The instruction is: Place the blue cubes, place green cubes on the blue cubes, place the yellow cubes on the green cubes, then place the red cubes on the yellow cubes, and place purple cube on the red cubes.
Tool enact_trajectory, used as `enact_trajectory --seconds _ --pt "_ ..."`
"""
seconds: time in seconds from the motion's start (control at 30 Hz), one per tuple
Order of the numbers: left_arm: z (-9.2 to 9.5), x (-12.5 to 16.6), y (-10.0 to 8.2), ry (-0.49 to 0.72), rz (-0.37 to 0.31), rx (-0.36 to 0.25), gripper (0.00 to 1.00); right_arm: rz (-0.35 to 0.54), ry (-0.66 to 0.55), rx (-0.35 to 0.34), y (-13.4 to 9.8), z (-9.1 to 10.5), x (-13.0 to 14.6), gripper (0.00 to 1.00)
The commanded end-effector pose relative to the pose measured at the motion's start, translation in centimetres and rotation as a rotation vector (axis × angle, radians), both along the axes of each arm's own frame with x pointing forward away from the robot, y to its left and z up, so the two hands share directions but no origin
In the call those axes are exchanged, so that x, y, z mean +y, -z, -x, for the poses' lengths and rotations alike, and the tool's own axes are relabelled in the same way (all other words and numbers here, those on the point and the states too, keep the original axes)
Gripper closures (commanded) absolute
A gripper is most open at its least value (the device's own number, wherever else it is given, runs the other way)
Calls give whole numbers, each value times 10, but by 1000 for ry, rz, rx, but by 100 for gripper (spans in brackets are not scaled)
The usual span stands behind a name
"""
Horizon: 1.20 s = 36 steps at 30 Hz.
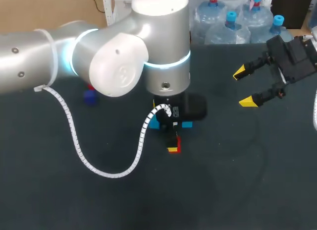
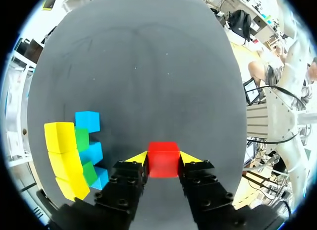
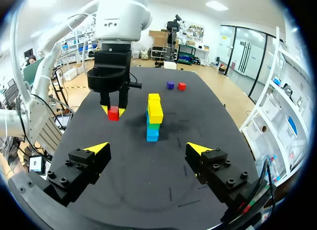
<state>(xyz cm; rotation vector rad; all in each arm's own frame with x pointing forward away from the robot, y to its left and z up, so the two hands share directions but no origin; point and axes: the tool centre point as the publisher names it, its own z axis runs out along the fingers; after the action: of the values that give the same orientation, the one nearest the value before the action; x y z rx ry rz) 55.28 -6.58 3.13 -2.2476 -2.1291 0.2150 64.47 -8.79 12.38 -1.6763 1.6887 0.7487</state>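
My left gripper [image 2: 163,160] is shut on a red cube [image 2: 163,159], held low over the table just beside the stack. The stack [image 3: 154,116] has blue cubes [image 3: 152,134] at the bottom, green cubes [image 3: 154,125] on them and yellow cubes [image 3: 155,108] on top. In the head view my left wrist hides most of it; only blue edges [image 1: 158,124] and the held red cube [image 1: 176,143] show. A purple cube [image 3: 170,85] and a second red cube [image 3: 182,86] lie apart on the far side. My right gripper [image 1: 248,86] hangs open and empty, off to the right.
The dark table [image 1: 237,180] is bare cloth in front and to the right of the stack. My left arm's white cable [image 1: 106,173] droops over the table's left half. The purple cube [image 1: 90,96] shows under the left arm's elbow.
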Motion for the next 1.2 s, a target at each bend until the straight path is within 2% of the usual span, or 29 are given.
enact_trajectory --seconds 0.03,0.07,0.33,0.73,0.87,0.97,1.07,1.13,1.2 --pt "0 -1 0 6 1 0 39 -1 0 -1 0 0 0 0" --pt "0 -1 0 4 3 -1 0 -1 0 -1 0 0 0 0" --pt "1 1 0 -5 10 -1 0 -1 0 -1 0 0 0 0" --pt "-9 14 -11 -13 28 -64 0 -1 0 -1 0 0 0 0" --pt "-14 27 -22 -39 2 -99 0 -1 0 -1 0 0 0 0" --pt "-17 43 -34 -70 -41 -135 0 -1 0 -1 0 0 0 0" --pt "-21 58 -43 -96 -35 -142 0 -1 0 -1 0 0 0 0" --pt "-24 68 -49 -108 28 -136 0 -1 0 -1 0 0 0 0" --pt "-28 80 -55 -139 23 -150 0 -1 0 -1 0 0 0 0"
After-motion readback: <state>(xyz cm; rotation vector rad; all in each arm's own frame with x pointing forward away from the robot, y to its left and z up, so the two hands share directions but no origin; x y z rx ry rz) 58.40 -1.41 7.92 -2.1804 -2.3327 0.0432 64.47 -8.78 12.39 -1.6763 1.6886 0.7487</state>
